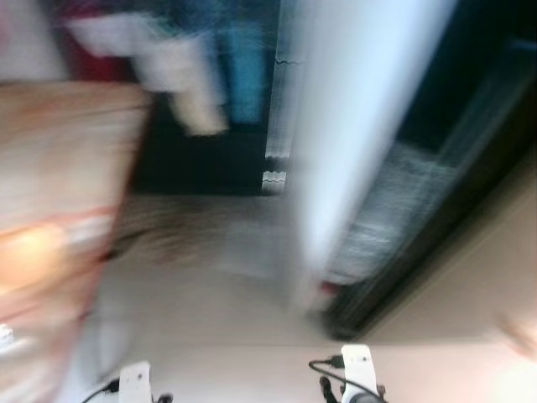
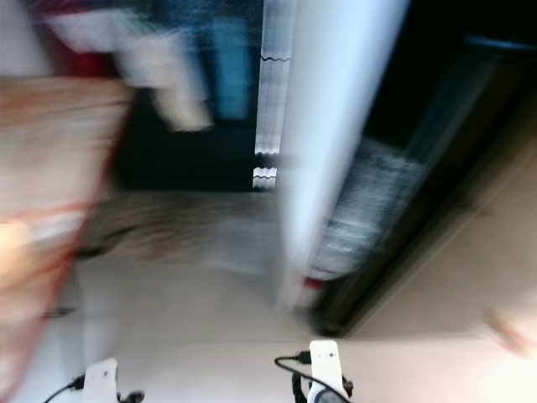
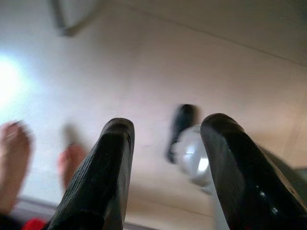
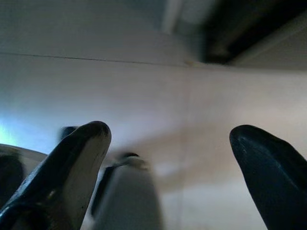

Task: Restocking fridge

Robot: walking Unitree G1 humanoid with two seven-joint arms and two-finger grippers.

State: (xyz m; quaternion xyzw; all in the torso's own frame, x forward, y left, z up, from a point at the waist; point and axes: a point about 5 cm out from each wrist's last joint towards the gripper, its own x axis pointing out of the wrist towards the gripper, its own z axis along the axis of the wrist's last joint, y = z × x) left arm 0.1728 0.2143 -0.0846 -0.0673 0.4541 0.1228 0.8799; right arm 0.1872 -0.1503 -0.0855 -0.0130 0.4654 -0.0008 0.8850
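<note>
A heavily blurred scene is seen from the head. At left, a person's bare feet (image 3: 12, 158) are seen on the pale floor (image 3: 192, 57), beyond the left end effector (image 3: 165, 139), whose fingers are spread with nothing between them. Farther right, the fridge (image 1: 453, 168) stands with its white door (image 1: 352, 126) open (contents unreadable). The right end effector (image 4: 168, 139) is likewise released.
</note>
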